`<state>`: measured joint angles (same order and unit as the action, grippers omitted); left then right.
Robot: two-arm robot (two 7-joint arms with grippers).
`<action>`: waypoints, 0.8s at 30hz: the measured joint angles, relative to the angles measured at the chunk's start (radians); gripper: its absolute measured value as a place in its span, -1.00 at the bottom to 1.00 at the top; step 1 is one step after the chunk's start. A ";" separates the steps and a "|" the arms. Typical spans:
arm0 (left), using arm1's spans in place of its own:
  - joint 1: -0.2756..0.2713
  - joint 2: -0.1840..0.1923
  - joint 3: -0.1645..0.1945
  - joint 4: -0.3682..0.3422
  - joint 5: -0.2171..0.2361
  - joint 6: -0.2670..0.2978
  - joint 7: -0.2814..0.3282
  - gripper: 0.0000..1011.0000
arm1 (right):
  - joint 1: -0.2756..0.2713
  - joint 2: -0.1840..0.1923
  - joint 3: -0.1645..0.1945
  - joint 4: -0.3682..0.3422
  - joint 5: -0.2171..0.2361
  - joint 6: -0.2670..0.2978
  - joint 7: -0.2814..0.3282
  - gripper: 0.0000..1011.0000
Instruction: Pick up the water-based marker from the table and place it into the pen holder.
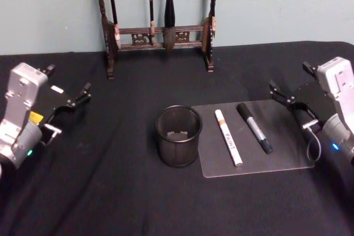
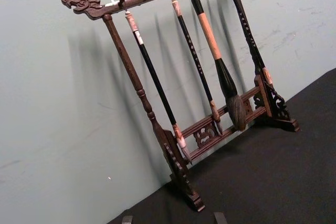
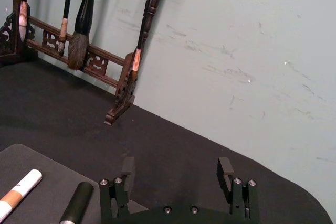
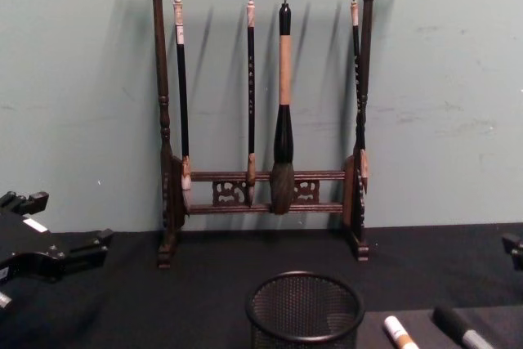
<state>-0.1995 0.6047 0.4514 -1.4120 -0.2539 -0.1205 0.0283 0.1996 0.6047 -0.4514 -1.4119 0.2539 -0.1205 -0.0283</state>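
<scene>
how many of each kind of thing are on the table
white marker: 1
black marker: 1
pen holder: 1
grey mat: 1
brush rack: 1
hanging brushes: 4
total: 9

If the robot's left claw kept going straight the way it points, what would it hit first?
Probably the wooden brush rack: in the left wrist view its near post and foot stand straight ahead of the open left gripper. How far is unclear.

black wire-mesh pen holder [image 1: 178, 136] on a black table [image 1: 110, 192]. grey mat [image 1: 287, 147]. white marker [image 1: 228, 136] with an orange band and dark lettering. black marker [image 1: 254, 127] with a grey middle. dark brown brush rack [image 1: 160, 30]. pale green wall [image 1: 265, 4].
</scene>
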 joint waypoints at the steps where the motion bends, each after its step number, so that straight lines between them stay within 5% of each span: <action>1: 0.000 0.000 0.000 0.000 0.000 0.000 0.000 0.98 | 0.000 0.000 0.000 0.000 0.000 0.000 0.000 0.98; 24: 0.000 0.000 0.000 0.000 0.000 0.000 0.000 0.98 | 0.000 0.000 0.000 0.000 0.000 0.000 0.000 0.98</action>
<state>-0.1995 0.6047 0.4514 -1.4120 -0.2539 -0.1206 0.0283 0.1995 0.6047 -0.4514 -1.4119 0.2539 -0.1205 -0.0283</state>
